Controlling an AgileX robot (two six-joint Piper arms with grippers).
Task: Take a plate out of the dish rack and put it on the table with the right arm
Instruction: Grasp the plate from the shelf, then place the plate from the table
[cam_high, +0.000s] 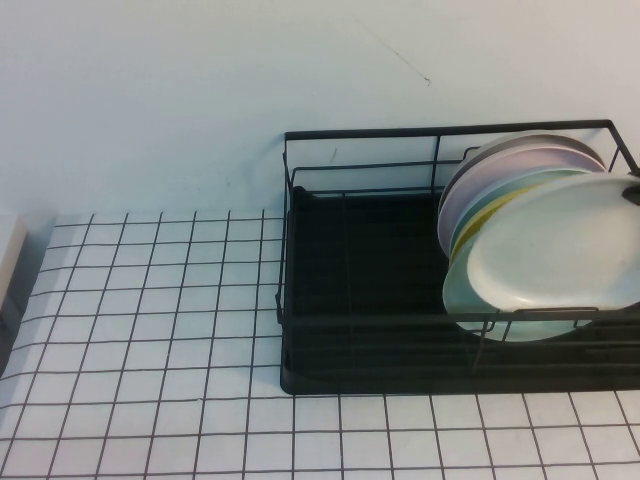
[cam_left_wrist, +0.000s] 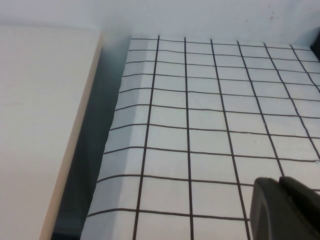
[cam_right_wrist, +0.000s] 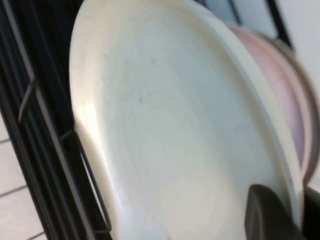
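Off-white plate pinched at its rim by the right gripper; left gripper unclear.

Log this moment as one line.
right gripper: shut on plate rim | plate: tilted over dish rack | left gripper: parked over table

Soft, even, cool light; right wrist view blurred.
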